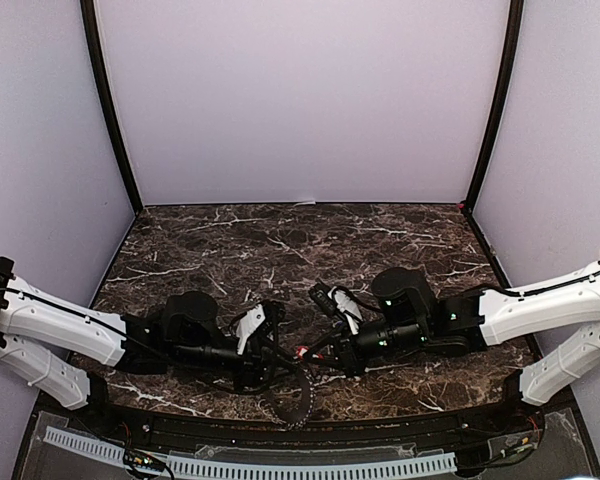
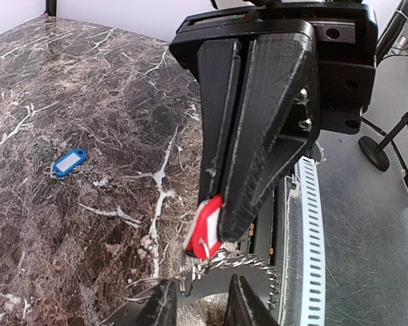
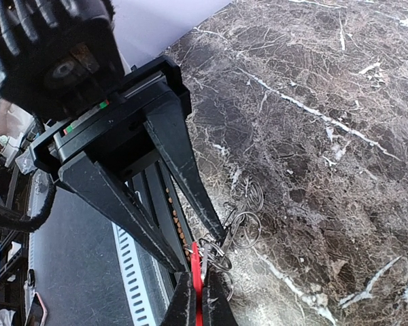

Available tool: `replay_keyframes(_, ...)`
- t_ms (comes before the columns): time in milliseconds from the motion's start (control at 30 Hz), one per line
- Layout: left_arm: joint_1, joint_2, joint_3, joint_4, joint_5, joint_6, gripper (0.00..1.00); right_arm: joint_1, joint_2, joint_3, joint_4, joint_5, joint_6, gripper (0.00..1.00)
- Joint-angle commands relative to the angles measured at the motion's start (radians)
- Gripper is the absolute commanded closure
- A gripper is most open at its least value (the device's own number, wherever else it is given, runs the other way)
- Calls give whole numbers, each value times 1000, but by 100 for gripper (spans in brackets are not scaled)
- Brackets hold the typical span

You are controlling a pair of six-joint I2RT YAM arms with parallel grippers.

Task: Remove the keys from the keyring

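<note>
Red-headed key (image 2: 205, 227) is pinched tight in the closed right gripper (image 3: 196, 291), joined through small split rings (image 3: 245, 231) to the toothed keyring (image 2: 262, 272). The left gripper (image 2: 198, 302) is around that ring, jaws part-way apart, at the marble table's (image 1: 280, 240) 6 o'clock edge. Blue-headed key (image 2: 69, 162) lies loose near the table's middle. A hard tug may slip the right gripper's grip, dropping the ring overboard.

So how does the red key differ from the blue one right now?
The red key is pinched in the shut right end effector, while the blue key lies loose on the marble table. The red key is held up off the surface, right beside the toothed keyring. The blue key lies flat, well away from that ring. Both are small, with a coloured plastic head.
</note>
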Motion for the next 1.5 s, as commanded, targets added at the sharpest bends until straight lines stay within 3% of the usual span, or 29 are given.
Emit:
replay_keyframes(0,7,-3,19,14,-3,27,72,-5,-26,3,54,-10,-13,100)
replay_keyframes(500,7,1,17,45,-36,67,68,-4,-14,15,50,-21,-18,100)
replay_keyframes(933,6,19,15,61,-16,69,100,-5,-23,11,45,7,-11,100)
replay_keyframes(1467,7,-65,-59,132,-50,53,100,-26,-69,-49,-1,101,34,100)
